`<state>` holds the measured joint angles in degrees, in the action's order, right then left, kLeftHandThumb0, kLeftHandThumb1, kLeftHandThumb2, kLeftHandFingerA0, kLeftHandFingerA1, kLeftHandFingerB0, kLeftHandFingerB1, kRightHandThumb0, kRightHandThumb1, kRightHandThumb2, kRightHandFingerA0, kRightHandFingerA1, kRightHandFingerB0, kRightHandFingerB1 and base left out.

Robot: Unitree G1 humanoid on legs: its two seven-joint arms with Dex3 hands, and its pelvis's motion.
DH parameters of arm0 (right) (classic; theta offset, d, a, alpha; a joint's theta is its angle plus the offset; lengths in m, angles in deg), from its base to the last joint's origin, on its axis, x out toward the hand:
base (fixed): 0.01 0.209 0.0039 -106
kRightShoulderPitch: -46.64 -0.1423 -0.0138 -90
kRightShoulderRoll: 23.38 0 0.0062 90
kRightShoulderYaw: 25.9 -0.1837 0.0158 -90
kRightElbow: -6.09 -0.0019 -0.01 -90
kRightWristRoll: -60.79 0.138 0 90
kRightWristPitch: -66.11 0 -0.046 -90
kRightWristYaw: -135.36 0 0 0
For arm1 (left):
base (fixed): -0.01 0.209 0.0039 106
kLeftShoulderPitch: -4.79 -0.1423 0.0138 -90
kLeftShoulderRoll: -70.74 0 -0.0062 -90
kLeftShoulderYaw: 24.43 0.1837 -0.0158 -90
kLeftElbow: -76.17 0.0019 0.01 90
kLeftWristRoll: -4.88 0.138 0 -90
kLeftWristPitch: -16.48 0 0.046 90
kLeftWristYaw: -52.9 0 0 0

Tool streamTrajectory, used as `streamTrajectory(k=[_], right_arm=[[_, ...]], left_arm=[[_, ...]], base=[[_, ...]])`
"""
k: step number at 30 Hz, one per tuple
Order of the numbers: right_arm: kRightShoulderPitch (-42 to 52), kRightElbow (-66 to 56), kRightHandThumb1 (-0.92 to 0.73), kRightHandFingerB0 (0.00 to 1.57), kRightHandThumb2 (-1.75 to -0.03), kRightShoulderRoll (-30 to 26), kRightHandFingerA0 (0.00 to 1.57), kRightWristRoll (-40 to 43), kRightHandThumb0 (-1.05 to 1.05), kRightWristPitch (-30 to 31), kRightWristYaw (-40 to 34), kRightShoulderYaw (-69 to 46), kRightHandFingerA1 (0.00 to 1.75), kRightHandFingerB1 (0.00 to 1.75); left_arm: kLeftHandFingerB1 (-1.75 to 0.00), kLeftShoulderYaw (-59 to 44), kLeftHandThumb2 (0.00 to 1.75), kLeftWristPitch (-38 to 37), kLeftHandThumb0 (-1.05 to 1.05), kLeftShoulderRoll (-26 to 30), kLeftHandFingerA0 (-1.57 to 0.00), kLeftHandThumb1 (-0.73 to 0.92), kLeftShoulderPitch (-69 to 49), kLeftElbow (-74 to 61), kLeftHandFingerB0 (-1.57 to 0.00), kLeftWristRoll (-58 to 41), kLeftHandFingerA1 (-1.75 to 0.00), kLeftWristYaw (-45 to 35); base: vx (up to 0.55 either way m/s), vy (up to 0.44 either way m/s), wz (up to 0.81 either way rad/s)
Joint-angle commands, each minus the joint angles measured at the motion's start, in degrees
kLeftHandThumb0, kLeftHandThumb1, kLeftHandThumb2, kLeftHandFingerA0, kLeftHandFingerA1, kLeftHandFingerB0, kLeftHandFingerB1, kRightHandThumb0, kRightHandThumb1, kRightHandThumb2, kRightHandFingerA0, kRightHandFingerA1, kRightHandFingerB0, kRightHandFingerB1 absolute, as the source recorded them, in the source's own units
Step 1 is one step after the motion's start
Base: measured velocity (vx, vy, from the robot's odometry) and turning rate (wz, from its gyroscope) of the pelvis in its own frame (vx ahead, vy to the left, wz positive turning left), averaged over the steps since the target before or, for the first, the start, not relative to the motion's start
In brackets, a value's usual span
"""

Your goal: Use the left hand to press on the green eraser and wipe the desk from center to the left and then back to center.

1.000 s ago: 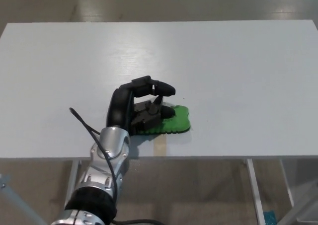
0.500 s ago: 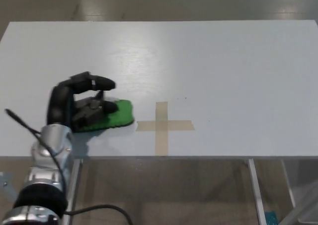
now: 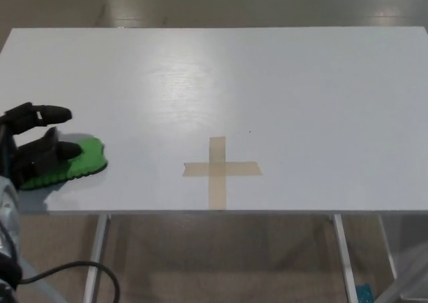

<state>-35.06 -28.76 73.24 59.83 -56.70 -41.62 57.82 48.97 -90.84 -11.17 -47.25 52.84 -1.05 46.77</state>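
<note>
flat green eraser (image 3: 75,164), wavy edge, under left hand (image 3: 37,149)

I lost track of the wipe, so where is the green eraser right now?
In the head view, the green eraser lies near the desk's far left edge, under the left hand pressing on it, well left of the tape cross.

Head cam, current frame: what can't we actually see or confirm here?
- Left hand: wrist and arm cut off by the picture's left edge.
- Green eraser: its left part is hidden under the hand.
- Right hand: not in view.
- Desk: right corners cut off by the picture's right edge.
- Pressing force: not visible.
</note>
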Motion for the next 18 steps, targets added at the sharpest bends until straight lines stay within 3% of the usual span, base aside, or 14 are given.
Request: streamTrajectory(k=[1,14,15,18], right_arm=[[0.89,0.02,-0.76,0.67,-0.63,0.46,0.62,1.09,-0.44,1.32,0.65,-0.53,0.52,0.42],[0.23,0.79,-0.76,0.67,-0.63,0.58,0.62,0.92,-0.44,1.95,0.48,-0.72,0.53,0.42],[-0.03,0.65,-0.75,0.67,-0.63,0.56,0.62,1.02,-0.44,2.30,0.54,-0.79,0.53,0.42],[0.01,0.31,-0.75,0.66,-0.63,0.40,0.62,0.76,-0.44,2.48,0.50,-0.66,0.53,0.42]], left_arm=[[-0.86,-1.26,0.70,2.76,-0.11,1.73,-1.09,0.80,-2.58,4.40,-0.98,-0.95,-0.63,-1.59],[-0.85,0.22,0.67,1.68,-0.05,0.42,-1.08,0.85,-2.26,5.01,-0.93,-0.34,-0.63,-1.53],[-0.88,1.50,0.73,1.06,-0.11,-1.11,-1.07,0.77,-2.16,4.43,-0.97,0.54,-0.66,-0.78],[-0.88,3.24,0.75,0.36,-0.13,-2.69,-1.08,0.75,-2.23,3.66,-0.99,1.70,-0.67,0.42]], base=[[0.00,0.000,0.00],[0.00,0.000,0.00],[0.00,0.000,0.00],[0.00,0.000,0.00]])
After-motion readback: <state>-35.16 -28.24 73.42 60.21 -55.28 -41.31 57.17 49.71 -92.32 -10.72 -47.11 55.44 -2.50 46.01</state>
